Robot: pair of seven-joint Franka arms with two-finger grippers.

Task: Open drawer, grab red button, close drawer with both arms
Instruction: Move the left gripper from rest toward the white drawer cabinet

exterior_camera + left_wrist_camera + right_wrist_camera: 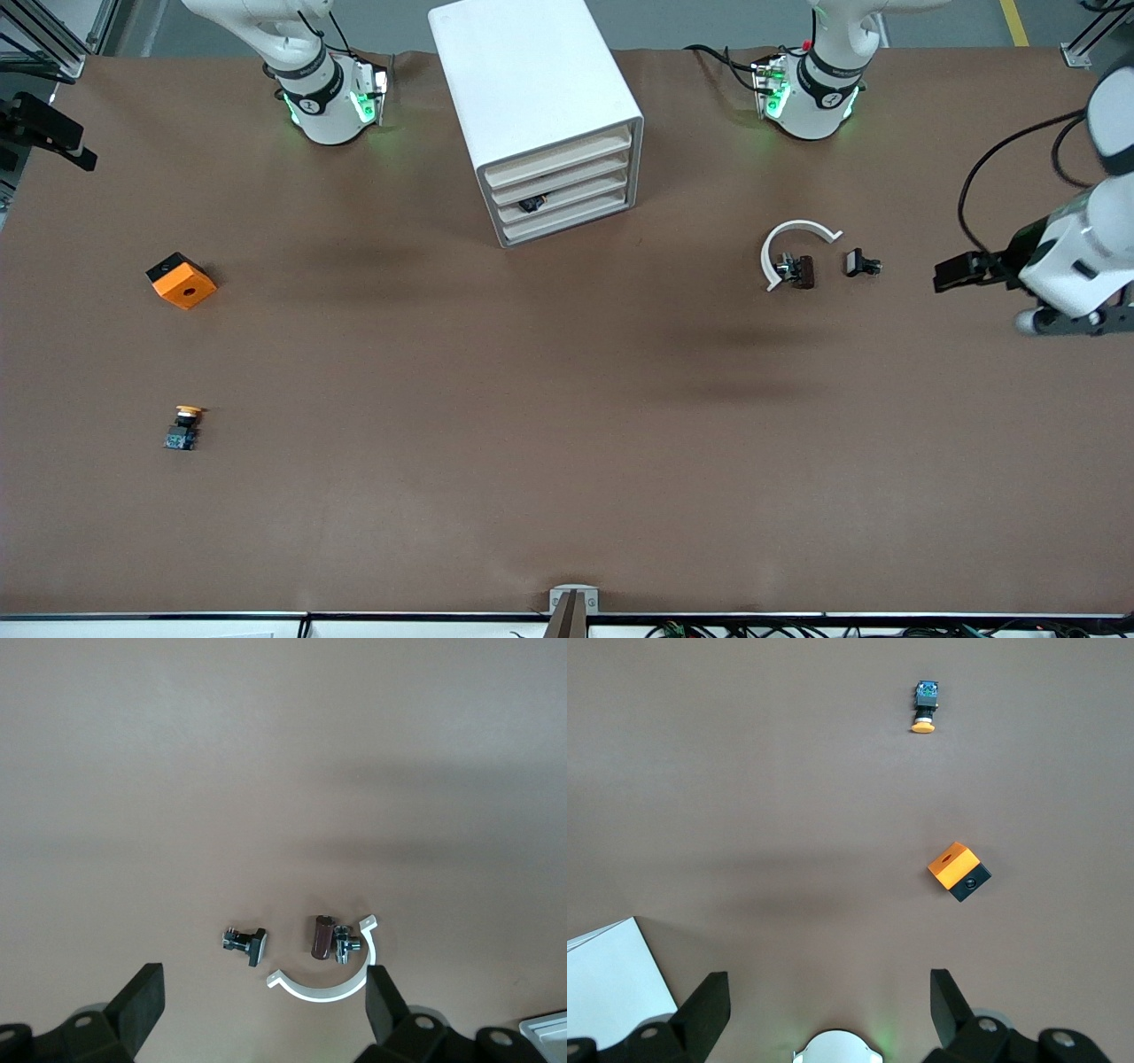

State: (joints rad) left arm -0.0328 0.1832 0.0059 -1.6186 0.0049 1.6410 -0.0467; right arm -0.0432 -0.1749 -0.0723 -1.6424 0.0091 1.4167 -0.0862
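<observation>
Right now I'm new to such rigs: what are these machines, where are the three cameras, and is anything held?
Two white jointed robot arms work at a brown table. One picture looks down from a high camera facing the arms; the other two come from cameras on each arm's wrist. The left pincer hangs open over the table near a white curved clip, a brown cylinder and a small black-and-metal part. The right pincer hangs open over the table near an orange-and-black cube and a yellow-capped push button. Between the arms' bases stands a white box cabinet with four cream-fronted drawers, all shut. Nothing is held.
</observation>
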